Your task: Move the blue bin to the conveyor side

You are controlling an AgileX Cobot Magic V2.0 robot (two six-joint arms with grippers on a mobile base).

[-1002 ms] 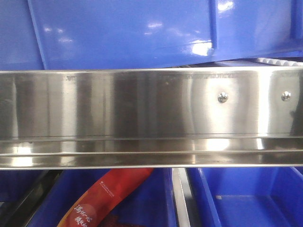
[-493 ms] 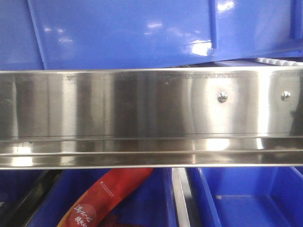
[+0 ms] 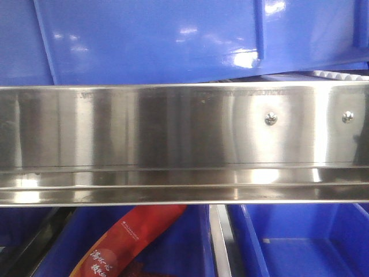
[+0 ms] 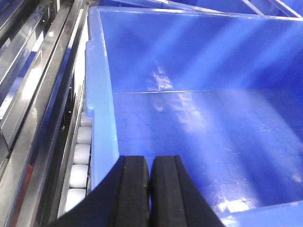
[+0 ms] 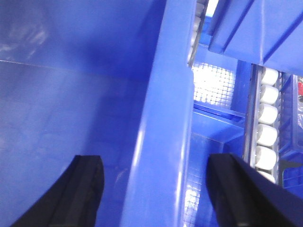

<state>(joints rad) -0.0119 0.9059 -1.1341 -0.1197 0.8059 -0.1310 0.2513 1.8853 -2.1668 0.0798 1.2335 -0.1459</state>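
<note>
Left tool (image 4: 150,165), fingers pressed together, lower centre over blue bin (image 4: 213,109), right tool (image 5: 163,189) spread wide astride its rim, white rollers (image 4: 79,158) along left edge

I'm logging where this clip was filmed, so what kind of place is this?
Probably a warehouse or factory sorting line: white rollers run beside a large blue bin, and a stainless-steel rail with screws crosses the front view.
</note>
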